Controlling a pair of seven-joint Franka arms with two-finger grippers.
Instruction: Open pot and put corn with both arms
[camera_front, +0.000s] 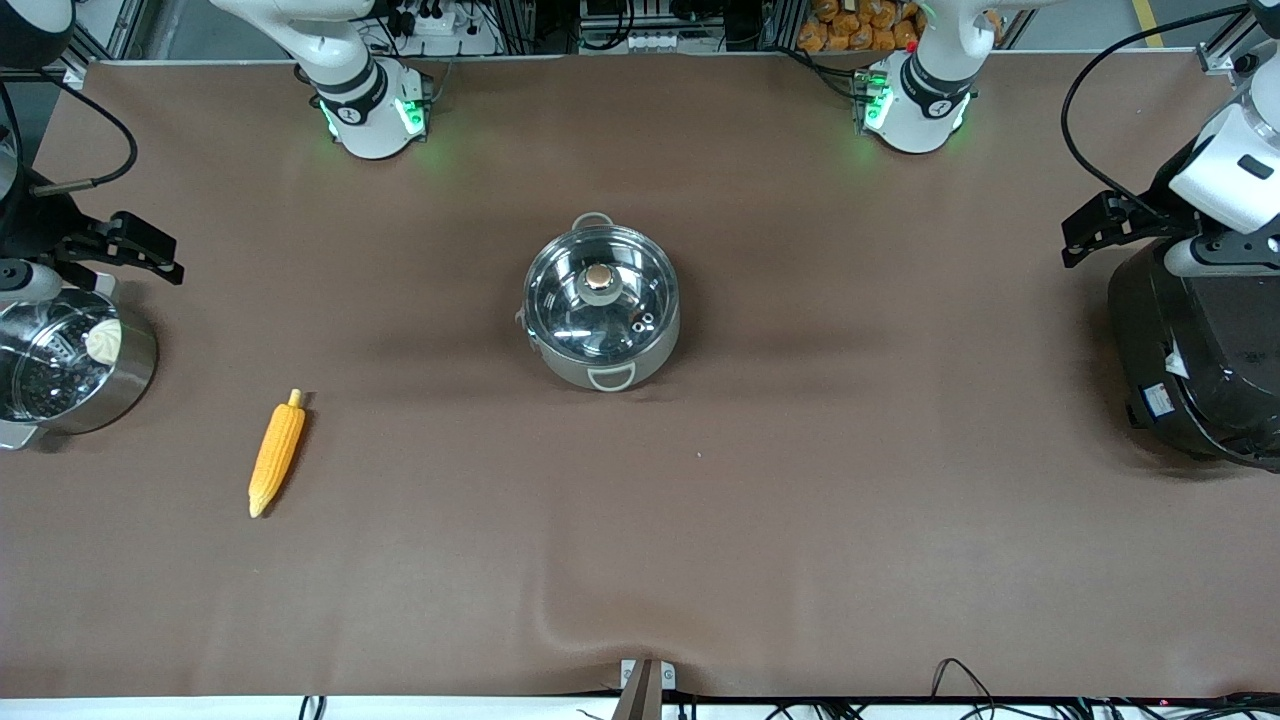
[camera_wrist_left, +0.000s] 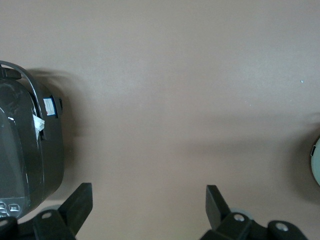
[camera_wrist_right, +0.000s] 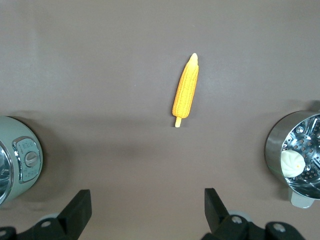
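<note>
The pot (camera_front: 603, 308) stands in the middle of the brown tabletop (camera_front: 850, 480), its glass lid (camera_front: 600, 292) on. The corn (camera_front: 276, 453) lies flat on the tabletop, nearer the front camera than the pot and toward the right arm's end, near a steel steamer pot (camera_front: 70, 362). The right tool (camera_wrist_right: 147, 210) hangs wide and empty over the tabletop beside the steamer pot. The left tool (camera_wrist_left: 149, 207) hangs wide and empty beside the black rice cooker (camera_front: 1195, 350).
</note>
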